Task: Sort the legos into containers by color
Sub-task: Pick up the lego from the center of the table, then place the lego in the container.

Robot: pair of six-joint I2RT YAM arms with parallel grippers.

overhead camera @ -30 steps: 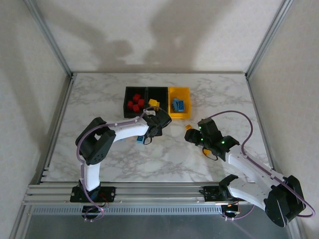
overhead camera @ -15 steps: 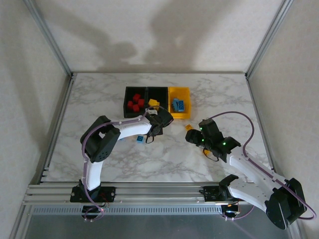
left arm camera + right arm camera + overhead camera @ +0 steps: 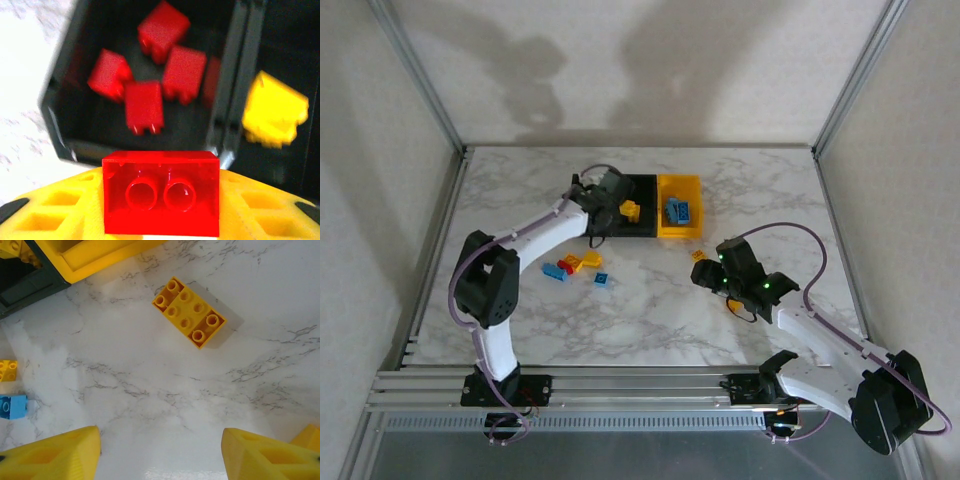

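We have our left hand (image 3: 161,220) closed on a red brick (image 3: 161,192), above the black bin (image 3: 60,100) farthest from the yellow bin (image 3: 680,235), where several red bricks (image 3: 144,107) lie. The middle bin (image 3: 642,186), touching the yellow bin, holds a yellow brick (image 3: 274,116). Blue bricks (image 3: 678,210) lie inside the yellow bin. Our right hand (image 3: 160,450), near the yellow bin's front, stands open and empty over the counter (image 3: 650,310), with a long yellow brick (image 3: 189,312) ahead of it.
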